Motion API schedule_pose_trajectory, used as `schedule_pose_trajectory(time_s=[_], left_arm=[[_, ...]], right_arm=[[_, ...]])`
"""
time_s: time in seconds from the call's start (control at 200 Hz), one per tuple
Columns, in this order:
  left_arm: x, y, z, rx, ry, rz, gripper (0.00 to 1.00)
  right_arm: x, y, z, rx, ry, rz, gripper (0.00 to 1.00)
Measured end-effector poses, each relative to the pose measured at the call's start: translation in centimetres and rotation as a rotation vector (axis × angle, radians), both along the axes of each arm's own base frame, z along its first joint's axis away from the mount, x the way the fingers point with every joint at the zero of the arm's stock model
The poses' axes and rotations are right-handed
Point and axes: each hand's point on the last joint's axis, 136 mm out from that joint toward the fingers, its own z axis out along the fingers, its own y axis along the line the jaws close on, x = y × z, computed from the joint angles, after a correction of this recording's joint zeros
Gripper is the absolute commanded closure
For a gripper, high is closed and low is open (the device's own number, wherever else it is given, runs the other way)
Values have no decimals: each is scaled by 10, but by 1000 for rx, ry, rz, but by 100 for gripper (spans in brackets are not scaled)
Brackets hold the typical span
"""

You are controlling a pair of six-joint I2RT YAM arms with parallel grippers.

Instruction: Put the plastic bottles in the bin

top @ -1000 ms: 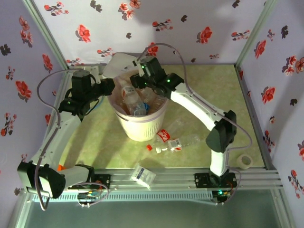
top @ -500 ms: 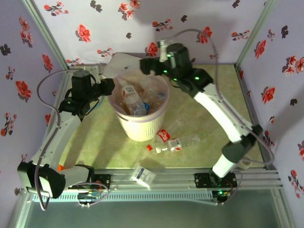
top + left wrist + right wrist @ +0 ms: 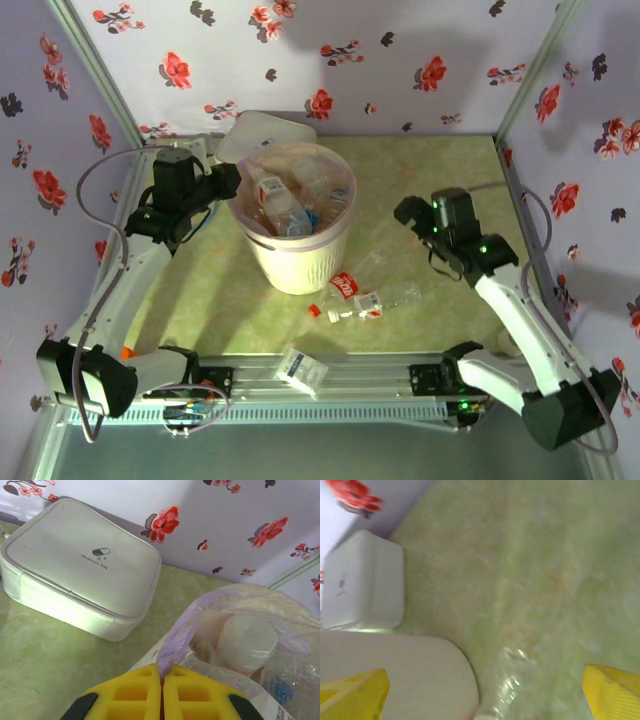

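Note:
The cream bin [image 3: 296, 262] stands at the middle back, several plastic bottles [image 3: 285, 205] piled inside it. My left gripper [image 3: 230, 181] is at its left rim, its yellow pads [image 3: 195, 690] shut on the purple liner bag [image 3: 186, 629]; a white-capped bottle [image 3: 247, 642] lies just inside. Two more bottles [image 3: 346, 286] [image 3: 385, 299] lie on the table in front of the bin. My right gripper [image 3: 406, 212] hangs open to the right of the bin, with nothing between its fingertips [image 3: 612, 690]. Below it, blurred, are a clear bottle [image 3: 512, 690] and the bin wall [image 3: 395, 675].
A white medicine bag [image 3: 270, 128] lies behind the bin against the back wall. A small red cap [image 3: 313, 311] lies by the fallen bottles, and a white-and-blue carton [image 3: 300, 368] rests on the front rail. Flowered walls close in three sides.
My right gripper opened above the bin, then swung away to the right and nearer, and now hangs over the table. The left arm has kept its hold on the liner.

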Motion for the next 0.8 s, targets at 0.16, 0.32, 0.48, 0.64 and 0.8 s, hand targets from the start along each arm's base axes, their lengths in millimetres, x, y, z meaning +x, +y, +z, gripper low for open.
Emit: schedule_pose_trajectory(time_s=[0.16, 0.32, 0.48, 0.64, 0.8], left_arm=[[3, 9, 0, -4, 4, 60, 100], [0, 17, 1, -3, -2, 105, 100], [-2, 25, 2, -7, -6, 149, 100], [-2, 27, 2, -13, -6, 164, 100], [-2, 27, 2, -15, -5, 166, 100]], right_arm=[[-41, -8, -51, 68, 126, -82, 4], [-75, -15, -76, 102, 211, -127, 5], [-100, -7, -103, 139, 289, -125, 5], [-120, -2, -143, 148, 401, -137, 4], [-112, 0, -160, 171, 413, -174, 10]])
